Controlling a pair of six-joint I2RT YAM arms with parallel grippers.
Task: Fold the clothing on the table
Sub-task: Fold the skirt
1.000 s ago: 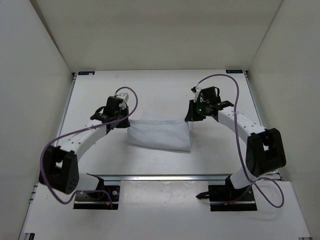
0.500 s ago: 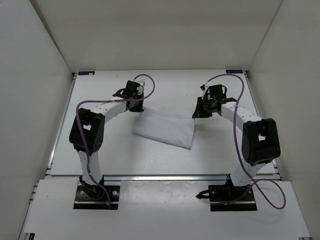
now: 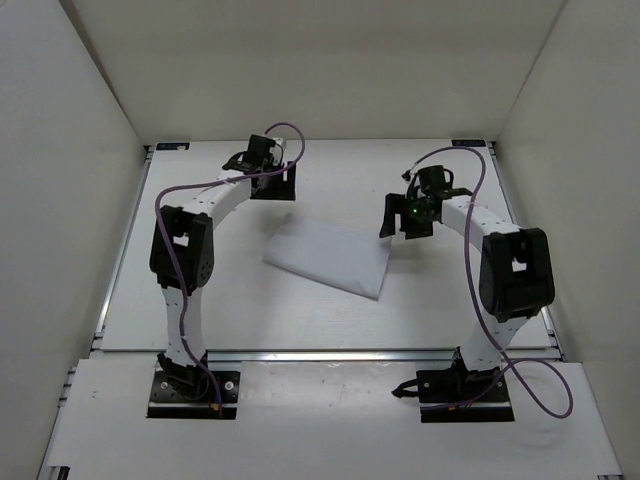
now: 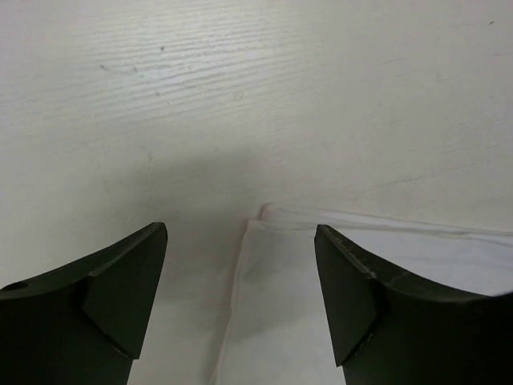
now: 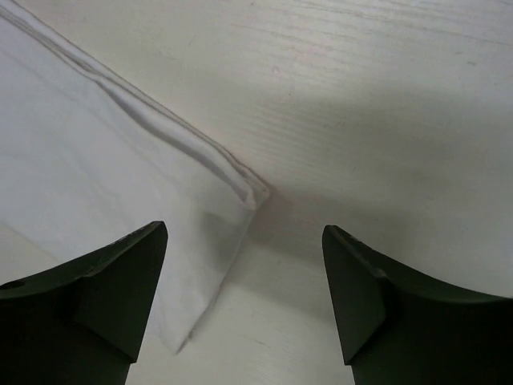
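**Folded garment lies free, both pincers open over its far corners**

The plain white, thin fabric clothing lies flat near the middle of the matte white rectangular desk, well in front of the two arm bases. It forms a compact rectangle. The stacked hems visible in the right wrist view suggest it is already doubled over. Its long axis runs left to right, slightly skewed, so the right end sits nearer the bases and the left end points further away.

Beyond it, the black two-finger right pincer hangs over the far right corner. Its jaws are spread wide and hold nothing. Further back, the black left pincer stands equally wide apart just past the far left corner, also empty.

Each pincer is at a corner, probably because a thin sheet handles best from its ends. With neither touching the cloth, the layers can settle undisturbed.
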